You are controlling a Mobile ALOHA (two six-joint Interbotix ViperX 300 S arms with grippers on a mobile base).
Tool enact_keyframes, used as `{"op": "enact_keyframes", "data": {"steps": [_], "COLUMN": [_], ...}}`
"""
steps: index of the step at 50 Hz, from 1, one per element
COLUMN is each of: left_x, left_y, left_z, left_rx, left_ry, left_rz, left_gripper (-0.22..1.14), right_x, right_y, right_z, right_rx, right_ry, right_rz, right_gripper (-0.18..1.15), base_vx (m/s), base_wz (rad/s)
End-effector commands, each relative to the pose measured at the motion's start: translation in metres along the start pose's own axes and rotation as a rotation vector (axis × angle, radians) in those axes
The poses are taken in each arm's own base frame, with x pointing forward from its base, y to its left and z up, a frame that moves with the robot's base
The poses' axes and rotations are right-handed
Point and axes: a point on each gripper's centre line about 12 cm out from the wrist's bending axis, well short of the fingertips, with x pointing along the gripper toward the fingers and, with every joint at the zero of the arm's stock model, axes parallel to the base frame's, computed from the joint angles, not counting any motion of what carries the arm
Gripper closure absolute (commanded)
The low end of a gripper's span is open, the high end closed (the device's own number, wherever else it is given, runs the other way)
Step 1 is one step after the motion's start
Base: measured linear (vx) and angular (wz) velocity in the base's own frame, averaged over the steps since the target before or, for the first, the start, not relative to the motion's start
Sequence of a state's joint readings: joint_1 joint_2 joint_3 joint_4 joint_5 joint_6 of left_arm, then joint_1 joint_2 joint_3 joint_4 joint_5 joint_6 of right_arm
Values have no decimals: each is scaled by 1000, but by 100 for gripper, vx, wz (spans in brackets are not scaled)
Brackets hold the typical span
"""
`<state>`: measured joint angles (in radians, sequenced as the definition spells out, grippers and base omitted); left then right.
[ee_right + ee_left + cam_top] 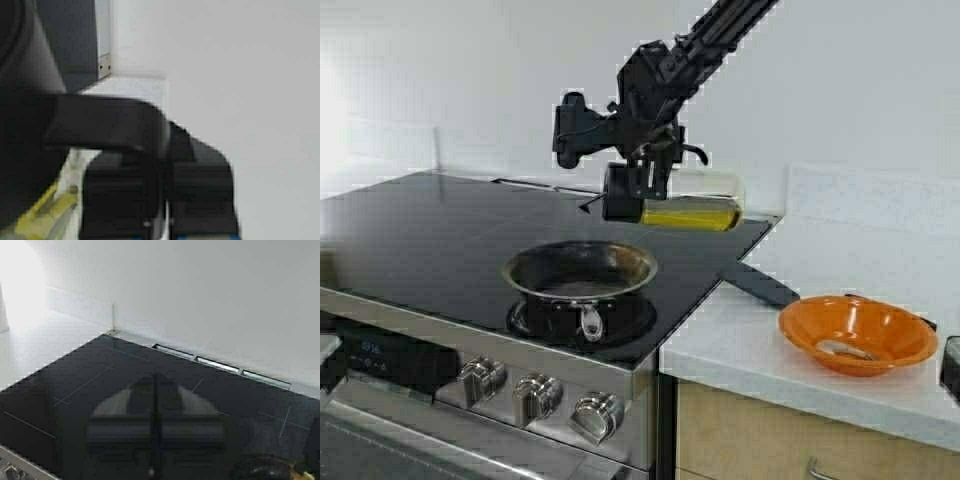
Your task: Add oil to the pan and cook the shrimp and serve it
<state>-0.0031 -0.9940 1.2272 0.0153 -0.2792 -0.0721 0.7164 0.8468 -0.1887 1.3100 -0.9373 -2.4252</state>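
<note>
One tall clear jug of yellow-green oil lies tipped sideways above the round steel pan, right gripper jaws clamped on its handle; overtilting could splash oil onto the stovetop. Left gripper jaws are closed.

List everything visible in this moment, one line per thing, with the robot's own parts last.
oil jug: one, clear with black lid, yellow-green oil inside, held tipped on its side above the stove behind the pan.
pan: one, shiny steel with dark inside, on the front burner.
stove: one, black glass top, steel front.
knobs: three, steel, along the stove front.
orange bowl: one, on the white counter right of the stove, something pale inside.
counters: two, white, one on each side of the stove.
right gripper: one, black, shut on the jug's handle.
left gripper: one, black, shut, empty, over the stove top.
</note>
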Motion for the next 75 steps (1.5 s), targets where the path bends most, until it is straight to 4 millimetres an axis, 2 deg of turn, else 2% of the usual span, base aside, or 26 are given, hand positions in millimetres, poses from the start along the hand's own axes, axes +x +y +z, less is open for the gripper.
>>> {"op": "enact_keyframes", "data": {"steps": [1, 13, 35, 38, 47, 53, 58, 65, 75], "left_x": [1, 1, 1, 1, 1, 0, -1, -1, -1], "left_y": [-1, -1, -1, -1, 0, 0, 0, 0, 0], "left_z": [4, 4, 4, 4, 2, 2, 2, 2, 1], "left_rx": [-2, -2, -2, -2, -3, -2, -2, -3, -3], "left_ry": [-11, -11, -11, -11, -1, -3, 0, 0, 2], "left_rz": [-2, -2, -2, -2, -2, -2, -1, -1, -1], "left_gripper": [89, 89, 89, 89, 89, 89, 89, 89, 89], "right_x": [-9, -13, -12, -12, -8, -7, -10, -15, -26], "right_y": [-30, -26, -27, -34, -74, -101, -121, -138, -157], "right_z": [17, 29, 33, 32, 22, 6, -10, -28, -54], "right_rx": [18, -63, -68, 18, 561, 931, 1167, 1366, 1492], "right_ry": [-41, -81, -99, -91, 33, 37, 1, -79, -154], "right_rz": [-71, -100, -121, -118, 85, 100, 124, 192, 254], "right_gripper": [90, 90, 90, 90, 90, 90, 90, 90, 90], "base_vx": [0, 0, 0, 0, 0, 0, 0, 0, 0], "base_wz": [0, 0, 0, 0, 0, 0, 0, 0, 0]}}
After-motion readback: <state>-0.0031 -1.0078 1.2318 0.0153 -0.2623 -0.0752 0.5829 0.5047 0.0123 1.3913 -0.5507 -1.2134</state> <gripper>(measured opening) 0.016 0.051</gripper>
